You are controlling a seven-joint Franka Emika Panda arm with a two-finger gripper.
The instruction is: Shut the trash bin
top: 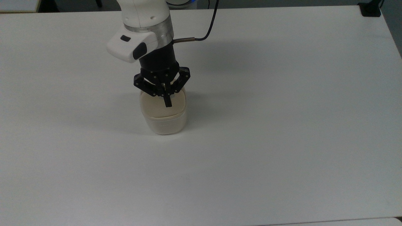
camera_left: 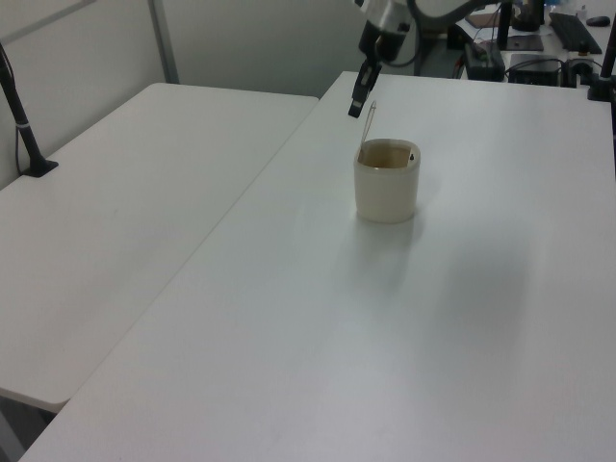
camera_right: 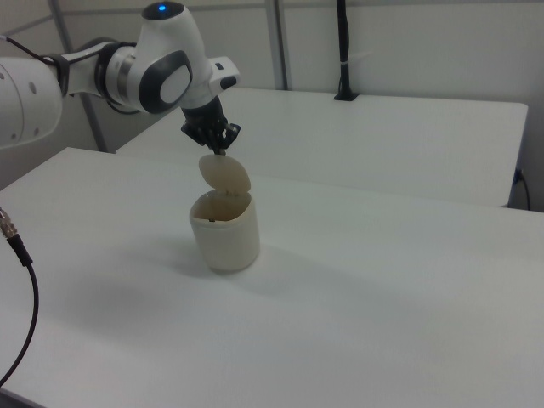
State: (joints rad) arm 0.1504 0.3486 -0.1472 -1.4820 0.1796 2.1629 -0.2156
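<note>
Plain office bench setup, big white tabletop [top: 282,125] with a second white table [camera_left: 144,192] alongside. Black two-finger gripper [top: 168,103] pinched shut, holding nothing, tip hovering just behind the beige hinged lid [camera_right: 226,176], slightly below its top edge. Closed fingers probably on purpose, making one narrow poker for pushing the flap down rather than grabbing it. Lid standing nearly upright over the small off-white rounded-square plastic trash bin [camera_left: 387,188], mid-table, mouth wide open. Closing not done yet.
</note>
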